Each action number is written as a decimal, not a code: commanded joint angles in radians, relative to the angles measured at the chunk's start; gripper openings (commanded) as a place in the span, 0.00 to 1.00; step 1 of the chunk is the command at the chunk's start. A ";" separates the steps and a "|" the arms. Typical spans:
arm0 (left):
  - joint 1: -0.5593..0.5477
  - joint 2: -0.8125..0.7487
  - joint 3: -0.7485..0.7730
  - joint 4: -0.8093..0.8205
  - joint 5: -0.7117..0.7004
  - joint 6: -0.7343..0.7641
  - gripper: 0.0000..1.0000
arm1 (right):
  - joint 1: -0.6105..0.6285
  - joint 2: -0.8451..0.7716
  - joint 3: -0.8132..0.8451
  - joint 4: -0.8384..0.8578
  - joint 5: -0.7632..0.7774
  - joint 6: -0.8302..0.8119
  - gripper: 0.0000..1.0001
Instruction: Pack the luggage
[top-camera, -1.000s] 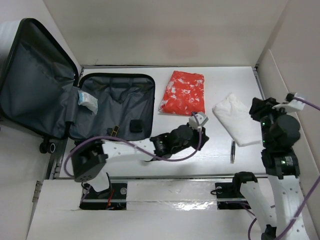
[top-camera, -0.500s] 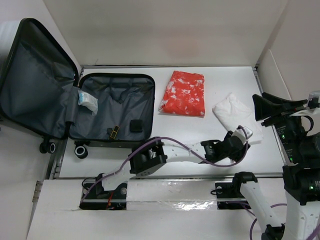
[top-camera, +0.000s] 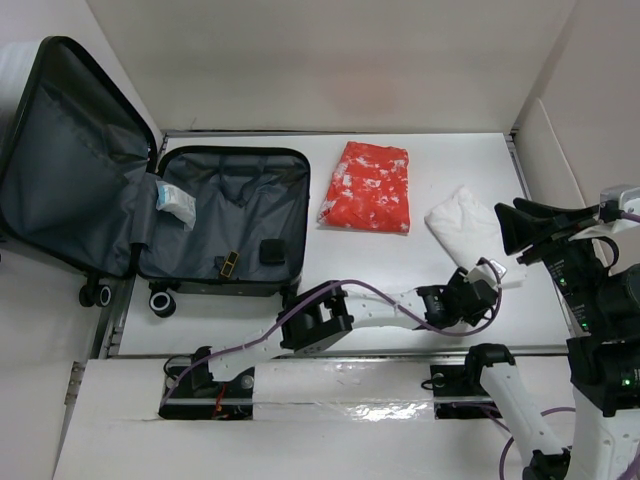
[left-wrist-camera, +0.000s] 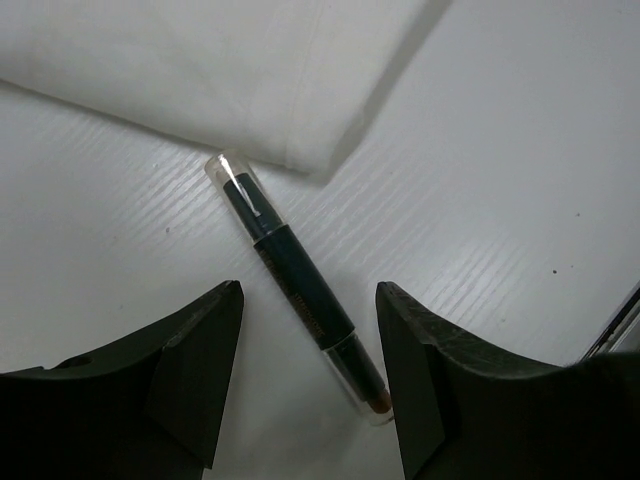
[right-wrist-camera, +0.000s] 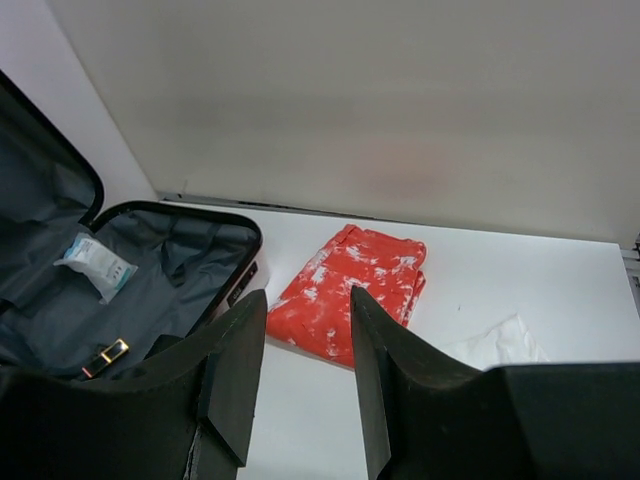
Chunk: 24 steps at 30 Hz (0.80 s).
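The luggage (top-camera: 240, 200) lies open at the far left corner of the table (top-camera: 440, 160), its lid leaning out past the left edge, the grey lining bare but for a few small items. The red-and-white packet (top-camera: 367, 186) sits midway along the far edge; a folded white cloth (top-camera: 462, 225) lies toward the right edge. The left arm (top-camera: 380, 310) reaches across to the near right part of the table, where a slim dark tube (left-wrist-camera: 290, 280) with a clear cap lies, its capped end just at the cloth's hem.

The left jaws stand moderately wide, one on each side of the tube and touching nothing; the tube runs slantwise across the gap, not square to it. The step in hand looks to be lifting this tube. It would go best to turn the wrist until the jaws close across the tube's middle; to come down until the tips are near the table; to keep off the hem so that no fabric is pinched; and to close slowly, since a round thing may roll.

The right jaws, raised by the right edge, are partly apart and hold nothing.
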 joint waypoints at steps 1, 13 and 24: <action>-0.004 0.059 0.088 -0.031 -0.014 0.004 0.49 | -0.006 -0.022 0.004 0.006 -0.022 -0.017 0.45; -0.014 -0.053 -0.123 -0.056 -0.066 -0.002 0.00 | -0.006 -0.035 -0.042 0.058 -0.040 0.019 0.45; 0.061 -0.825 -0.801 0.134 -0.385 -0.035 0.00 | -0.006 -0.044 -0.147 0.130 -0.080 0.036 0.45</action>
